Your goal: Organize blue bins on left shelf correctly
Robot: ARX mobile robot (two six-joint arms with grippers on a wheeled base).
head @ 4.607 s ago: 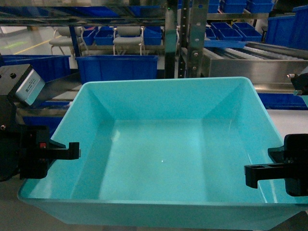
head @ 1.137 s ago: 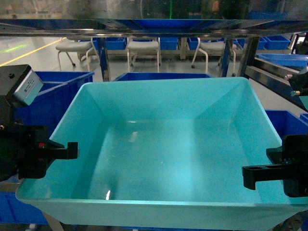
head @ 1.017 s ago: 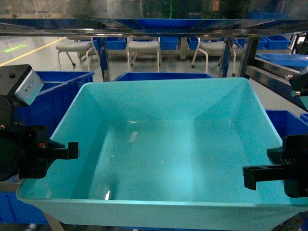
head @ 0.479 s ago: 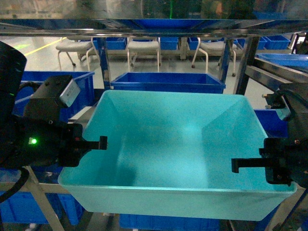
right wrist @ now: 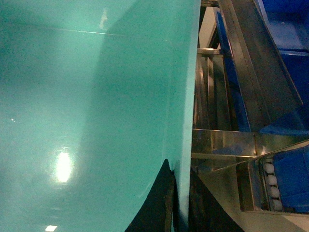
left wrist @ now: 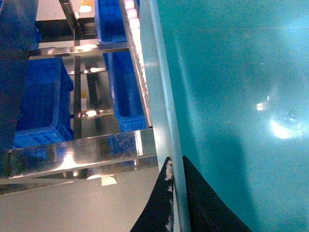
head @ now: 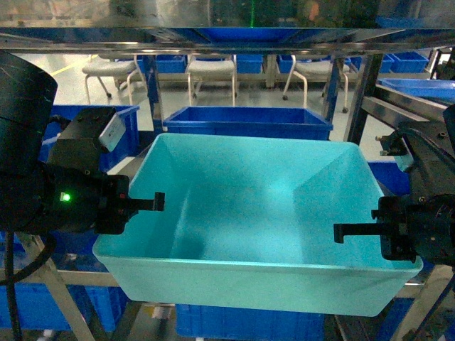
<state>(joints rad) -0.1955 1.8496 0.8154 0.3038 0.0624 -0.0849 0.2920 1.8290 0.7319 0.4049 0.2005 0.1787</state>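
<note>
The large turquoise bin (head: 249, 213) is held level between my two arms, in the opening of a tier of the left shelf (head: 213, 39). My left gripper (head: 142, 204) is shut on the bin's left rim, and in the left wrist view the left gripper (left wrist: 175, 162) has one black finger on each side of the rim (left wrist: 164, 96). On the opposite wall my right gripper (head: 352, 231) is shut too, and the right wrist view shows the right gripper (right wrist: 179, 166) pinching that edge (right wrist: 186, 72). I cannot tell whether the bin rests on the rails.
A dark blue crate (head: 245, 121) stands just behind the turquoise bin. More blue crates sit at the left (head: 78, 117) and on the tier below (head: 249, 323). Steel beams (left wrist: 72, 157) and white roller tracks (right wrist: 270, 188) run close beside both walls. A slanted rail (head: 398, 110) lies at the right.
The turquoise bin has moved forward, away from the camera and into the shelf opening. Both arms have stretched out with it, still gripping its side rims.
</note>
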